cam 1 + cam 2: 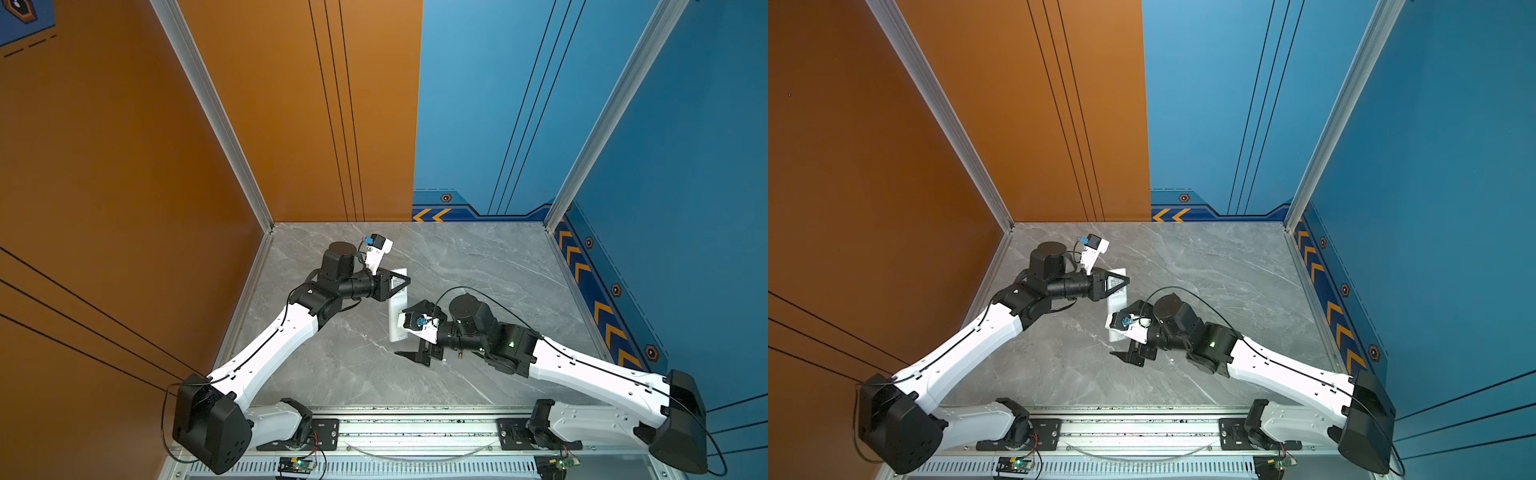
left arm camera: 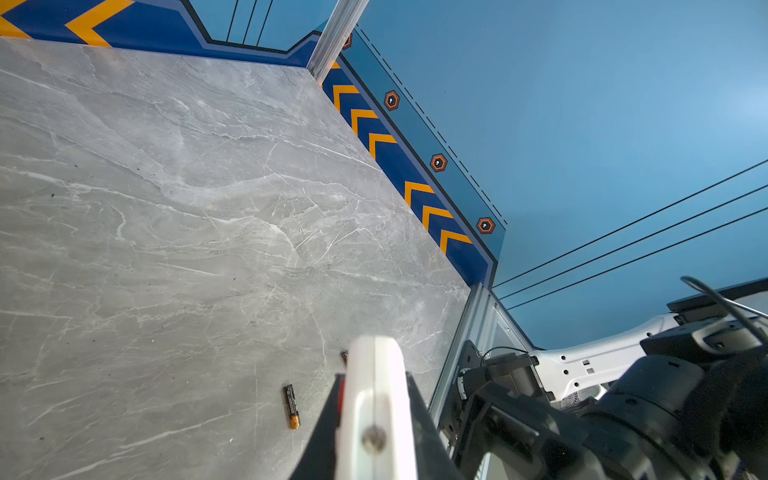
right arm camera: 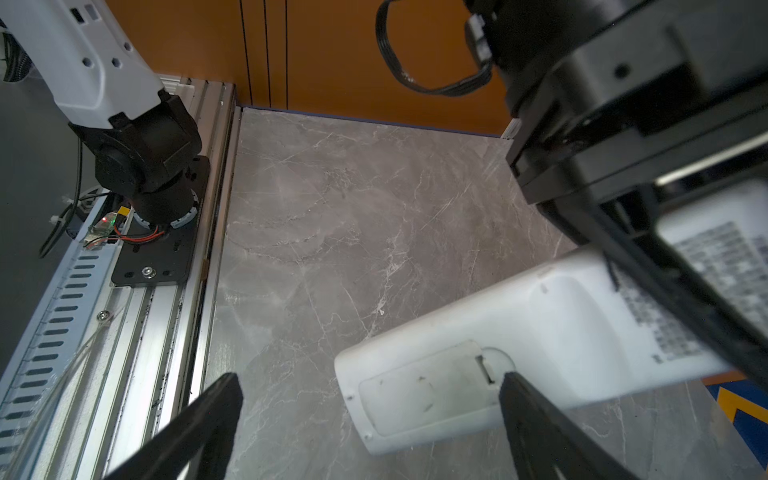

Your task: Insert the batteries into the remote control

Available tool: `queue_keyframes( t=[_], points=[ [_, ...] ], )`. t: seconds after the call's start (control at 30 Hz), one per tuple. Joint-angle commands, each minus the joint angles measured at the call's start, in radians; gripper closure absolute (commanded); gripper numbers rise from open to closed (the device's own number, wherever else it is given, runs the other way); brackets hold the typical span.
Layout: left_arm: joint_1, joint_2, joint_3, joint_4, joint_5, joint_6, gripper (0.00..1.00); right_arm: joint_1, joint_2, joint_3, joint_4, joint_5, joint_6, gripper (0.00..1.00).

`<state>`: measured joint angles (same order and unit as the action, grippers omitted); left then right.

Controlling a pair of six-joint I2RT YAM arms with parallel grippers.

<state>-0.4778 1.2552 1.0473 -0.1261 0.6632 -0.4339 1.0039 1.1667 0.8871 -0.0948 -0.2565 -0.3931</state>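
Note:
My left gripper (image 1: 395, 283) (image 1: 1116, 283) is shut on the white remote control (image 1: 397, 328) (image 1: 1113, 305) near its upper end and holds it off the grey marble table, back side toward the right arm. In the left wrist view the remote (image 2: 376, 415) shows edge-on between the black fingers. In the right wrist view the closed battery cover (image 3: 424, 390) on the remote's (image 3: 561, 307) lower end lies between the fingers of my open right gripper (image 3: 370, 378) (image 1: 401, 331), close to one fingertip (image 3: 513, 384). One battery (image 2: 291, 406) lies on the table. A second battery (image 2: 344, 356) peeks out behind the remote.
An aluminium rail (image 1: 415, 428) with both arm bases runs along the table's front edge. The orange wall (image 1: 124, 187) bounds the left side and the blue wall (image 1: 685, 166) the right. The left arm's base (image 3: 145, 166) stands on the rail.

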Motion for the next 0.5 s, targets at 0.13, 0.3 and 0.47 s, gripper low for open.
queue_keyframes(
  t=[0.13, 0.3, 0.47],
  points=[
    [0.008, 0.009, -0.010, 0.017, 0.051, 0.000, 1.00, 0.007, 0.024, 0.035, 0.021, 0.044, -0.026, 0.06],
    [0.009, 0.015, -0.010, 0.022, 0.061, -0.004, 1.00, 0.007, 0.039, 0.038, 0.027, 0.049, -0.030, 0.07],
    [0.009, 0.016, -0.010, 0.026, 0.070, -0.006, 1.00, 0.013, 0.055, 0.042, 0.026, 0.058, -0.038, 0.07]
  ],
)
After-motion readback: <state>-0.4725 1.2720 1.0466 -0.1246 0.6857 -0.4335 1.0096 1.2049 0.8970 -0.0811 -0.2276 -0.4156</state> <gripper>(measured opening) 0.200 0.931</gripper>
